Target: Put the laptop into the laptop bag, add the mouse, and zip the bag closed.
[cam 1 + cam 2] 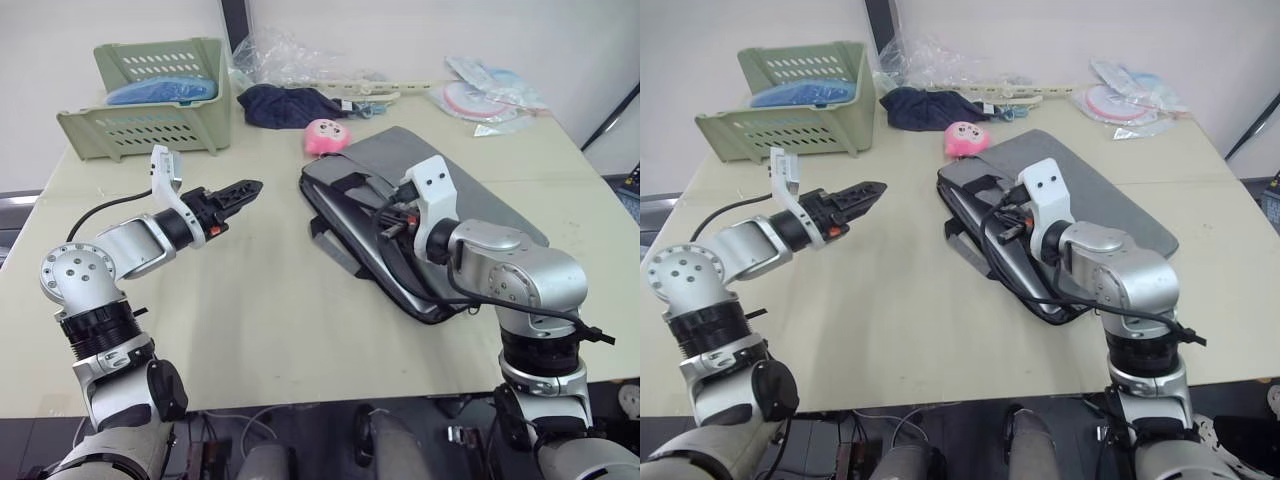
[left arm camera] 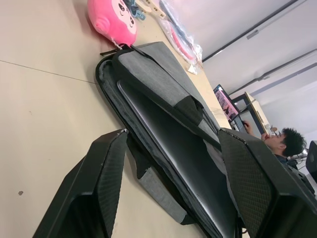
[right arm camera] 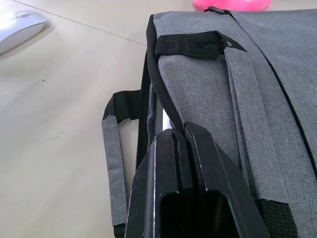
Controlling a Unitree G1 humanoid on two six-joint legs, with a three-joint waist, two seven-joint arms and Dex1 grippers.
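The grey laptop bag (image 1: 480,200) lies flat at the table's middle right, its mouth unzipped along the near-left edge. The silver laptop (image 2: 183,158) sits inside the bag between its fabric sides. My right gripper (image 3: 179,130) is at that open edge, shut on the bag's black zipper trim (image 3: 161,94). My left gripper (image 1: 245,190) hovers open above the table to the left of the bag, pointing towards it with nothing between its fingers (image 2: 101,183). The white mouse (image 3: 20,29) rests on the bare table left of the bag.
A pink plush toy (image 1: 326,136) sits just behind the bag's far corner. A green basket (image 1: 150,100) stands at the back left, with dark cloth (image 1: 285,105) and plastic packets (image 1: 485,95) along the back. A person (image 2: 285,141) sits far off.
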